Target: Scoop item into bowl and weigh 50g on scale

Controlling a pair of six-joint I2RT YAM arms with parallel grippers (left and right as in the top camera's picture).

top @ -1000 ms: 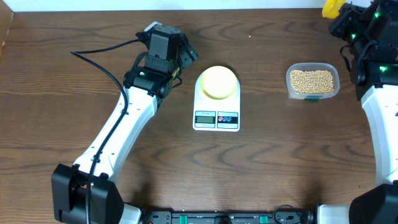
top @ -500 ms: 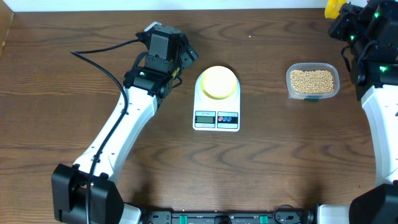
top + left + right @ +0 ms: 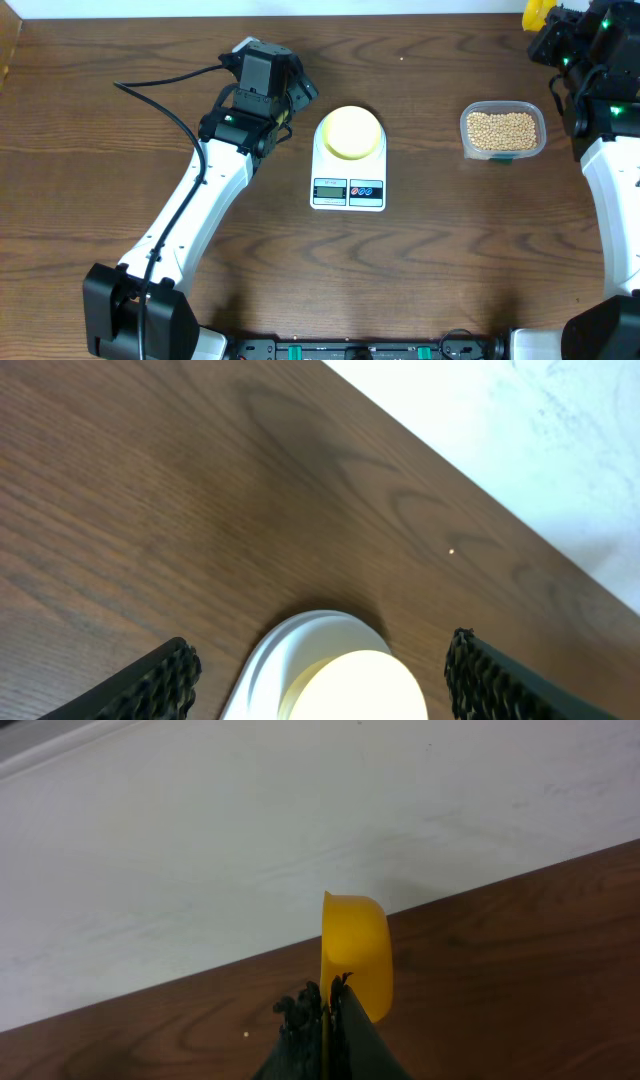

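Overhead: bowl (image 3: pixel 351 132) sits on scale (image 3: pixel 348 190), mid counter (image 3: pixel 430 270); beans (image 3: pixel 502 130) in clear tub (image 3: pixel 541 143) on right-arm side; left gripper (image 3: pixel 298 95) just beside bowl.
L wrist: jaws spread wide, nothing held.
R wrist: right gripper (image 3: pixel 322 1010) clamped on yellow scoop (image 3: pixel 355 950).

Scale (image 3: pixel 348 160) sits around mid-frame in the overhead view, a bit above centre, display end toward the bottom edge. The bowl (image 3: pixel 351 132) is on the scale's upper half. Off to the right, well apart from the scale, is the tub (image 3: pixel 503 152) with the beans (image 3: pixel 502 128) in it. Left gripper (image 3: pixel 302 95) is just left of the scale's top end, near the bowl but not touching. Top right corner, above the tub: right gripper (image 3: pixel 322 1010) with the measuring scoop (image 3: pixel 355 955) between its fingers. Scale and tub sit on the table (image 3: pixel 430 270).
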